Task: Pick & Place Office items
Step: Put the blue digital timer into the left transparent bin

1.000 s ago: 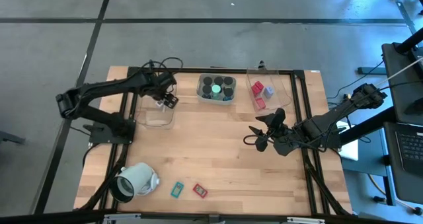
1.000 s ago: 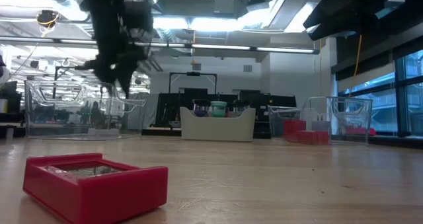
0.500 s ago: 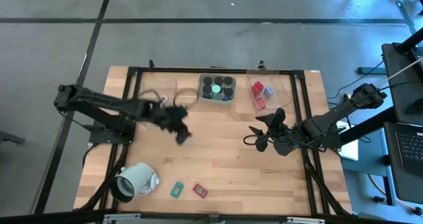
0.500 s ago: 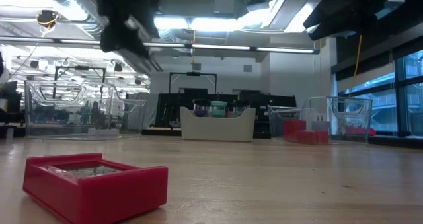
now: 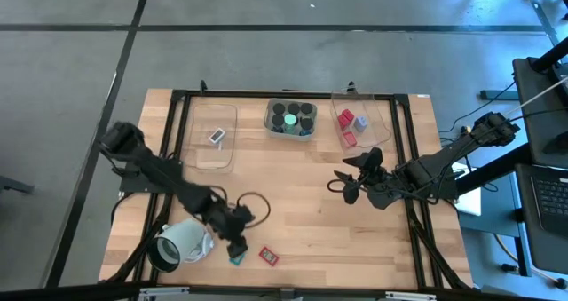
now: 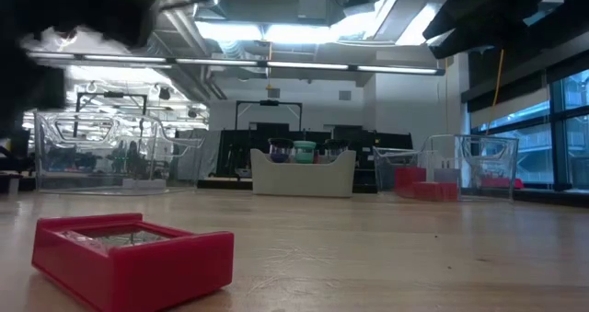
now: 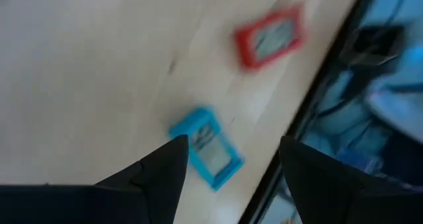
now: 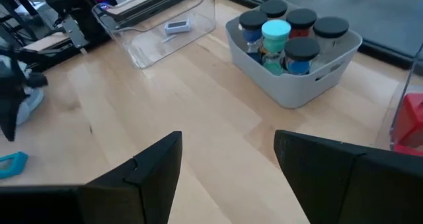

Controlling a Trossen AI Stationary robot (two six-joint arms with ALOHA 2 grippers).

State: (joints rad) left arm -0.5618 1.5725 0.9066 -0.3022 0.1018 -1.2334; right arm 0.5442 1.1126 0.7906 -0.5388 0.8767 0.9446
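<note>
**Left claw low over the teal piece**

Now the left claw (image 5: 236, 244) hangs at the near-left part of the counter (image 5: 293, 194), right above the teal rectangle (image 5: 236, 257). From the wrist, its two dark fingers (image 7: 158, 174) stand apart with nothing between them, and the teal rectangle (image 7: 207, 147) lies flat on the wood just beyond one fingertip. The red rectangle (image 5: 268, 256) sits just beside the teal one, apart from it, and fills the near corner in the low view (image 6: 132, 256). The big pale cylinder (image 5: 179, 241) lies on its side near the left arm.

Over on the right, the right claw (image 5: 350, 187) waits above the counter's right half, fingers (image 8: 149, 168) apart and empty.

At the far edge, the grey bin (image 5: 290, 120) holds the black cylinders (image 5: 290, 119), one green-topped. The clear tray (image 5: 213, 138) to its left has a single white rectangle (image 5: 216, 137) lying inside. The clear tray to its right (image 5: 366, 119) holds the red blocks (image 5: 345, 119) and the pale blue cube (image 5: 360, 122).
</note>
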